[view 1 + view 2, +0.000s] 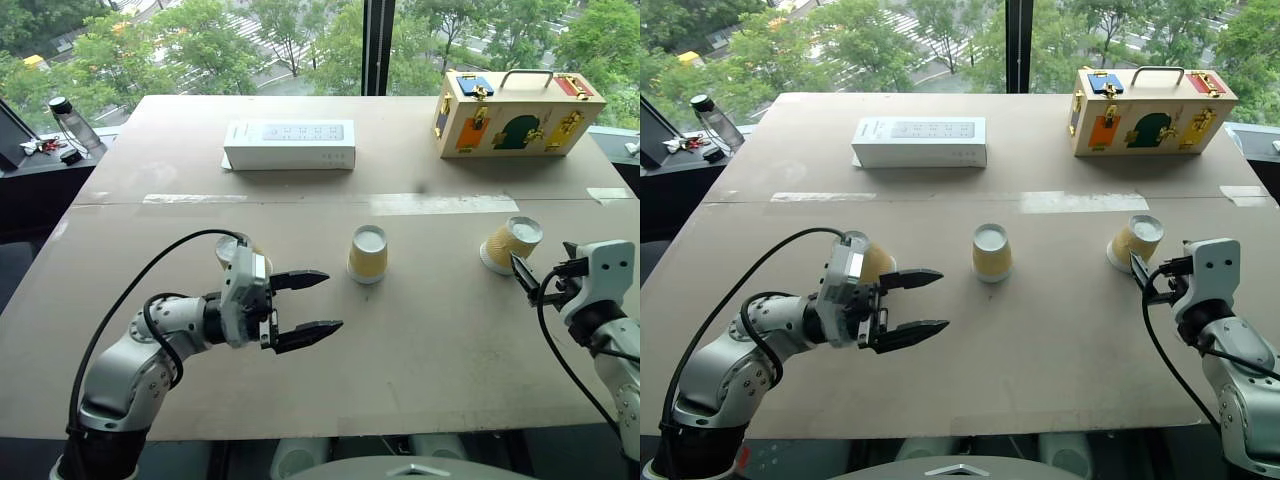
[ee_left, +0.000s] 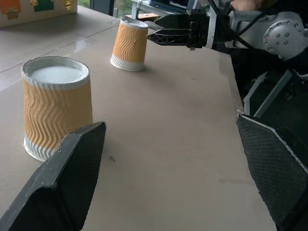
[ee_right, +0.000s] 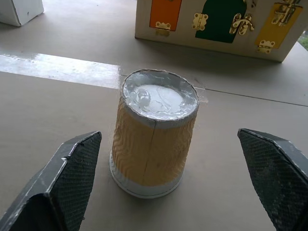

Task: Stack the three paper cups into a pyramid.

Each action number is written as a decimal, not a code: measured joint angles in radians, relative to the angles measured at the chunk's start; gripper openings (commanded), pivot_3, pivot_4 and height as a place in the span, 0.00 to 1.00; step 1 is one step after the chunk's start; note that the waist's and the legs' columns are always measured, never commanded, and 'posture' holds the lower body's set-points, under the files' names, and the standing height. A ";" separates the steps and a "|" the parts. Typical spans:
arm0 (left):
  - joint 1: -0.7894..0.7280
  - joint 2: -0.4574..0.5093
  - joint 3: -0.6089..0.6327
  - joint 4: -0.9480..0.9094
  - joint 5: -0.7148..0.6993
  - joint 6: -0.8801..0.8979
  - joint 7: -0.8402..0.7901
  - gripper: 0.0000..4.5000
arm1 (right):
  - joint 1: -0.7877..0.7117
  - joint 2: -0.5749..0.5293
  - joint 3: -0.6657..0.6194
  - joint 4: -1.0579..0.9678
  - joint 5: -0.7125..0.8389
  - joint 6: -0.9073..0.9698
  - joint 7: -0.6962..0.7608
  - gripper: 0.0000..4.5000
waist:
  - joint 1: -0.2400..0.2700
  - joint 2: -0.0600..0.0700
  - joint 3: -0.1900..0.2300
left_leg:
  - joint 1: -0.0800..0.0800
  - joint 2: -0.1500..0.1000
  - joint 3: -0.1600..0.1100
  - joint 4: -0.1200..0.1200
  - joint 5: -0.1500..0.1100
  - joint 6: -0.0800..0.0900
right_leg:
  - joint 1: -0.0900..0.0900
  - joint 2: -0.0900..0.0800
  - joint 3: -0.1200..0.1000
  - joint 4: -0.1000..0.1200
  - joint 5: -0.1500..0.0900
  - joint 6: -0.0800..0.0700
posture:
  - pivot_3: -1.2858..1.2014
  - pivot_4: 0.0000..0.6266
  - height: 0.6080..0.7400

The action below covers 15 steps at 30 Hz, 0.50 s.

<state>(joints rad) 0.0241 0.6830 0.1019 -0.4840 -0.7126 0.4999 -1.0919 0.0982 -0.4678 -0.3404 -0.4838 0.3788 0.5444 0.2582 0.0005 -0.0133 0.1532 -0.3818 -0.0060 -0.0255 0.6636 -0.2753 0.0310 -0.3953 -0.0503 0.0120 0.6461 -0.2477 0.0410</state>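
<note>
Table (image 1: 420, 350) carries everything. Toy case (image 1: 515, 112) sits near the far right corner and white box (image 1: 289, 144) toward the far edge, left of centre; both are well clear of the work area, likely just clutter.

Three cups stand in a rough row across the middle of the table, all upside down with white bases up, which suits a pyramid: wide rims give a stable footing. Centre cup (image 1: 367, 253) stands alone mid-table. Right cup (image 1: 511, 243) is toward the right edge, tilted a bit in the head views. Left cup (image 1: 868, 258) is toward the left edge, mostly hidden behind the left arm, so its exact pose is hard to confirm. Cups are well apart, none stacked, so the pyramid isn't started.

Left gripper (image 1: 305, 309) is spread, empty, pointing sideways toward the centre cup but not touching it. Right gripper (image 1: 528, 279) is spread wide, empty, level, lined up just short of the right cup, which sits between its fingers (image 3: 62, 187) in the wrist view; looks like an approach for a side grasp.
</note>
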 measured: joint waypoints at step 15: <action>0.099 0.023 0.057 -0.074 -0.042 -0.018 0.003 0.99 | -0.211 -0.016 0.020 0.266 0.006 -0.005 0.094 1.00 | -0.009 0.001 0.001 | 0.000 0.000 0.000 0.000 0.000 0.000 | 0.000 0.003 0.000 0.000 0.001 0.002 | 0.52 0.24 1.00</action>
<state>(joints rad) 0.1235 0.7065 0.1591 -0.5579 -0.7545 0.4816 -1.0892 -0.1127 -0.4842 -0.3202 -0.2177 0.3844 0.5399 0.3526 -0.0086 -0.0125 0.1537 -0.3820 -0.0058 -0.0259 0.6632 -0.2753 0.0310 -0.3953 -0.0475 0.0123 0.6462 -0.2468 0.0426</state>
